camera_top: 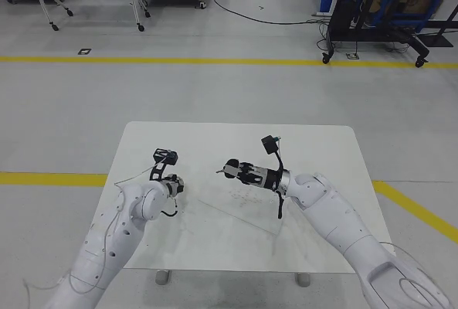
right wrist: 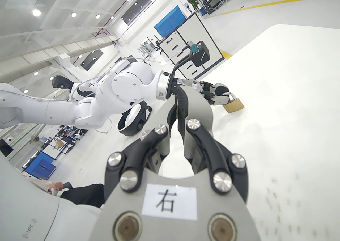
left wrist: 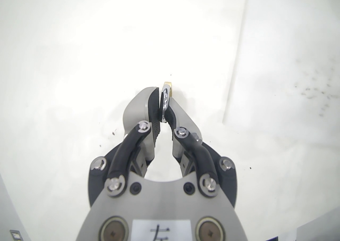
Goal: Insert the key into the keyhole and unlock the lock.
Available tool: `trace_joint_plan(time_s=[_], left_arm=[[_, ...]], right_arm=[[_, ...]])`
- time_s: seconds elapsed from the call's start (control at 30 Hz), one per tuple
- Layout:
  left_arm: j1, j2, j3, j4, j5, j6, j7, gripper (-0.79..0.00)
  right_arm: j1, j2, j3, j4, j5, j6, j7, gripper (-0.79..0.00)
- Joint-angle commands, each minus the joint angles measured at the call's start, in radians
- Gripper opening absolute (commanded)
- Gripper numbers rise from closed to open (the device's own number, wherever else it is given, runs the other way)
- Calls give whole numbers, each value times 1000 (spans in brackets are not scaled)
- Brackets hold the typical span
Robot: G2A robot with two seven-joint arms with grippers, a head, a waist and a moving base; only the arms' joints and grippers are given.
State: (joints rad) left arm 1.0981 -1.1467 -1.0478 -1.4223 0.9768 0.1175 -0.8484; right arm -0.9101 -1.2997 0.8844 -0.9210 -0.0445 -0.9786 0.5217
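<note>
- Left end effector [left wrist: 162, 106]: left of centre on the surface [camera_top: 306, 147], clamped on the shackle [left wrist: 165, 100] of the lock [right wrist: 233, 105]. The brass body rests on the surface.
- Right end effector [right wrist: 176, 104]: right of the lock and apart from it, fingers pressed together. A key can be made out between them.
- Risk: held only by the shackle, the lock body may swivel under key pressure and spoil the alignment.
</note>
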Motion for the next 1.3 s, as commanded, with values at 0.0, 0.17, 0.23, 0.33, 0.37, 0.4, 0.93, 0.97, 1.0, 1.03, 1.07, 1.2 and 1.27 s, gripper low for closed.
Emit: trace_joint_plan(time_s=[0.0, 0.17, 0.23, 0.33, 0.37, 0.4, 0.93, 0.97, 1.0, 1.03, 1.07, 1.2, 1.27], left_arm=[[1, 0, -14, 8, -16, -13, 20, -785], [5, 1, -35, 20, -45, -55, 49, -785], [3, 0, -34, 24, -35, -51, 39, -785], [0, -3, -20, 24, -3, -28, 31, -785], [-1, -4, -16, 23, 0, -26, 29, -785], [-3, -6, -12, 23, 3, -24, 27, -785], [-11, -17, 4, 35, 41, -40, 22, -560], [-11, -17, 4, 34, 41, -40, 22, -529], [-11, -18, 3, 33, 41, -42, 21, -517], [-10, -18, 3, 33, 42, -43, 22, -526], [-10, -19, 3, 33, 42, -43, 22, -526], [-10, -22, 4, 33, 45, -41, 22, -529], [-10, -23, 4, 32, 45, -41, 25, -529]], right_arm=[[0, 0, 0, 0, 0, 0, 0, -785], [0, 0, 0, 0, 0, 0, 0, -785], [0, 0, 0, 0, 0, 0, 0, -785], [0, 0, 0, 0, 0, 0, 0, -785], [0, 0, 0, 0, 0, 0, 0, -785], [0, 0, 0, 0, 0, 0, 0, -785], [0, 0, 0, 0, 0, 0, 0, -785], [0, 0, 0, 0, 0, 0, 0, -785], [0, 0, 0, 0, 0, 0, 0, -785], [0, 0, 0, 0, 0, 0, 0, -785], [0, 0, 0, 0, 0, 0, 0, -785], [0, 0, 0, 0, 0, 0, 0, -785], [0, 0, 0, 0, 0, 0, 0, -785]])
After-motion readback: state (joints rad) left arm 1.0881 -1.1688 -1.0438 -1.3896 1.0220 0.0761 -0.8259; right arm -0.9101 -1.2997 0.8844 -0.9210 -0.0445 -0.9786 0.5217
